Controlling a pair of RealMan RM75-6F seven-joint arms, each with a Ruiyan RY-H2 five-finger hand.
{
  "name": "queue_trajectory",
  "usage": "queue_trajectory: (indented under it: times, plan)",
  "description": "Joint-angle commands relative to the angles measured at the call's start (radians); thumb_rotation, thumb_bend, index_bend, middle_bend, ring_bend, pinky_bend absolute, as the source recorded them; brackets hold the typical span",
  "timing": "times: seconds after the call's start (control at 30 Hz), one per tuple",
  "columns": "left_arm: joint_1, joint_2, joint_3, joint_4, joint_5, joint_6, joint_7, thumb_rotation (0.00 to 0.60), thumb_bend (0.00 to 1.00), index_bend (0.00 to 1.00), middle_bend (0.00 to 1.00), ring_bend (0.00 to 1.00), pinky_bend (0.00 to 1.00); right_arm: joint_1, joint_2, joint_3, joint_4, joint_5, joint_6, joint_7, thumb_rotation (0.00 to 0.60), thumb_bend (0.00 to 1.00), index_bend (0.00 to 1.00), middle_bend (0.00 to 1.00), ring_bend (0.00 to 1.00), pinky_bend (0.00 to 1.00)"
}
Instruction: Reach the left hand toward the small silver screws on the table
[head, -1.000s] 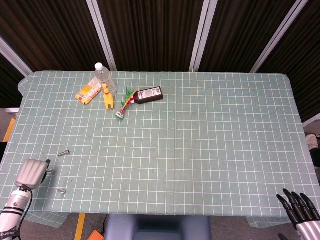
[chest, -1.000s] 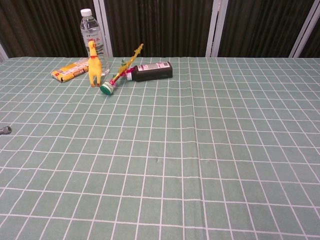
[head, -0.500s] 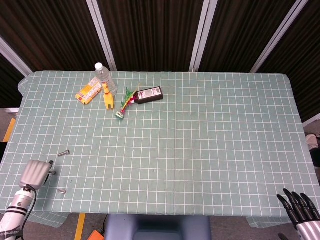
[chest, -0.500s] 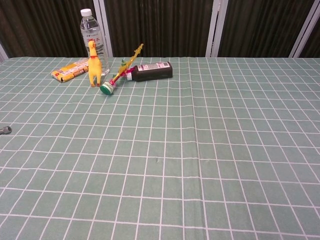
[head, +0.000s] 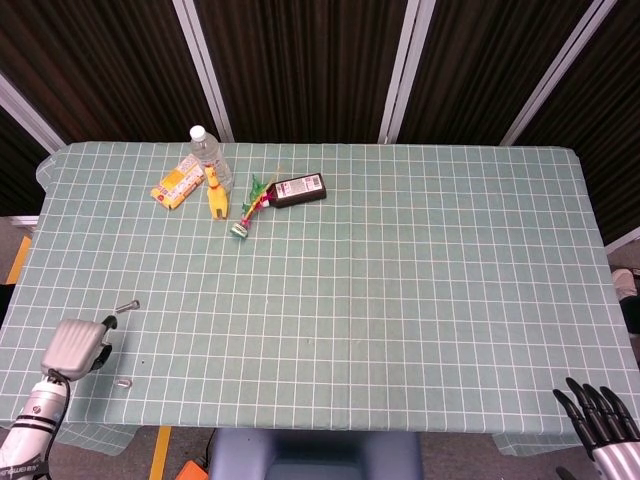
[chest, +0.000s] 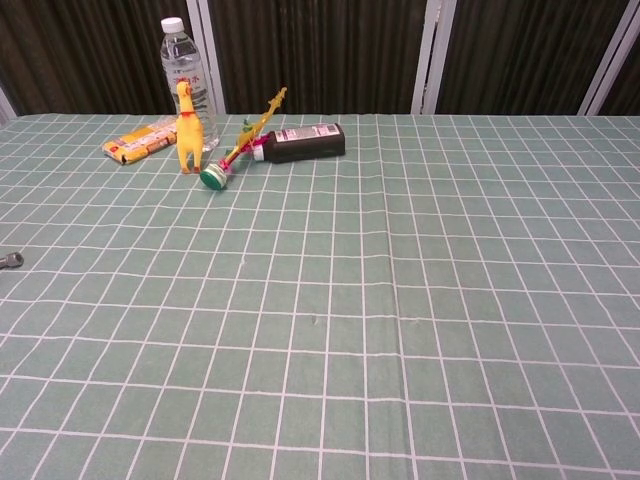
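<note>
Two hands show in the head view: the left hand (head: 75, 347) low over the checked worktop (head: 400, 280), its finger spread hidden, and the right hand (head: 600, 420) off the near edge, fingers apart and holding nothing. One small silver screw (head: 127, 306) lies just beyond the left hand, another (head: 124, 381) just beside it, nearer the edge.

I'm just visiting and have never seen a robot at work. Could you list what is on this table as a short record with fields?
surface: table with a green checked cloth
far left group: water bottle, yellow packet, yellow toy chicken, dark bottle lying down, green-and-pink toy
near left: small silver screws
left hand: between the two screws, holding nothing visible
right hand: off the table's near right corner, fingers spread
</note>
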Motion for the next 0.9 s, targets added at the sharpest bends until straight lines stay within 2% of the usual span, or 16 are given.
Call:
queue_trajectory:
  times: [0.03,0.1,0.2,0.27,0.37,0.47,0.57,0.9]
  plan:
    - [-0.016,-0.027,-0.085,-0.02,0.014,0.082,-0.172,0.6,0.38,0.42,1.0,1.0,1.0,0.0,0.0,0.0,0.001,0.0,-0.001,0.0,0.6,0.18,0.0,0.0,0.0,0.0]
    - [-0.033,-0.06,-0.112,0.009,-0.001,0.083,-0.191,0.6,0.37,0.44,1.0,1.0,1.0,0.0,0.001,0.0,0.0,0.0,0.001,0.001,0.6,0.18,0.0,0.0,0.0,0.0]
    - [-0.069,-0.069,-0.138,-0.005,-0.097,-0.006,-0.137,0.6,0.36,0.44,1.0,1.0,1.0,0.001,0.002,0.001,0.0,0.003,0.0,0.004,0.6,0.18,0.0,0.0,0.0,0.0]
    - [-0.094,-0.074,-0.151,-0.009,-0.205,-0.066,-0.007,0.6,0.36,0.44,1.0,1.0,1.0,0.002,0.003,0.002,0.0,0.004,0.0,0.005,0.6,0.18,0.0,0.0,0.0,0.0]
    - [-0.124,-0.1,-0.166,-0.014,-0.356,-0.095,0.174,0.6,0.35,0.44,1.0,1.0,1.0,0.002,0.006,0.002,0.001,0.005,0.003,0.011,0.6,0.18,0.0,0.0,0.0,0.0]
    - [-0.147,-0.127,-0.183,0.002,-0.451,-0.105,0.241,0.6,0.35,0.44,1.0,1.0,1.0,0.003,0.008,0.003,0.001,0.008,0.003,0.016,0.6,0.18,0.0,0.0,0.0,0.0]
    - [-0.162,-0.139,-0.188,0.028,-0.502,-0.113,0.266,0.6,0.35,0.44,1.0,1.0,1.0,0.004,0.009,0.003,0.0,0.009,0.003,0.018,0.6,0.18,0.0,0.0,0.0,0.0]
    - [-0.174,-0.157,-0.162,0.087,-0.556,-0.134,0.265,0.6,0.33,0.44,1.0,1.0,1.0,0.002,0.007,0.003,0.0,0.006,0.003,0.013,0.6,0.18,0.0,0.0,0.0,0.0]
